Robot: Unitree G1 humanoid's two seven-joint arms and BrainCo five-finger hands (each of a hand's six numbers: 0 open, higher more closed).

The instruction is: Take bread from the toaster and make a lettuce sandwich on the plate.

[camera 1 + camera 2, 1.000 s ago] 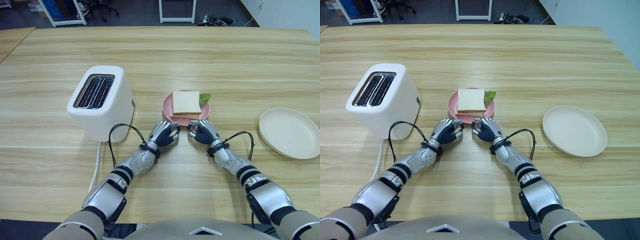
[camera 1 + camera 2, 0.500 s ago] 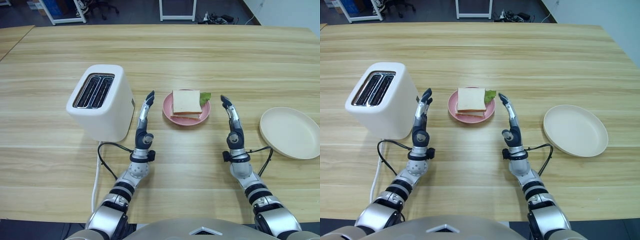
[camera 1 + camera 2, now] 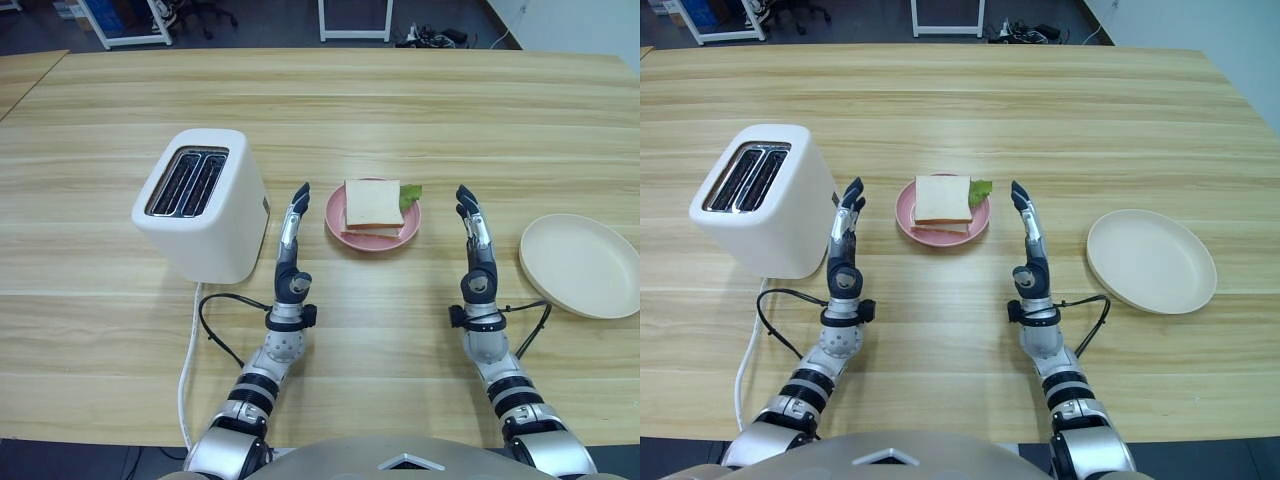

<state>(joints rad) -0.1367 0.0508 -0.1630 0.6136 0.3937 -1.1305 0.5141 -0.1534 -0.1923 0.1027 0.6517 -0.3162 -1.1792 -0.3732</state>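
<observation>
Both hands are held flat and edge-on above the table, fingers stretched straight forward, and nothing is grasped by either. The left hand (image 3: 291, 250) is set between the toaster (image 3: 200, 205) and the pink plate (image 3: 370, 243), the right hand (image 3: 476, 255) between that plate and the cream plate (image 3: 583, 266). The sandwich (image 3: 373, 203) is seen on the pink plate, a top slice laid over a lower one, with lettuce (image 3: 410, 196) showing at its far right corner. No bread is seen in the toaster slots, so the task is judged done or nearly so. From here the main risk is judged to lie in any further contact. If the top slice is nudged by a fingertip, it could be slid off the lettuce and the stack spoiled, since it is only laid loose. The slices sit slightly askew, so little would be needed. The pink plate looks light and could be pushed along the smooth wood if its rim is struck by a hand closing inward. The left hand is near the toaster wall, so the toaster could be knocked or shifted by a sideways swing. The white cord (image 3: 188, 345) is laid on the table beside the left forearm, and it could be snagged if that arm is drawn back across it.
</observation>
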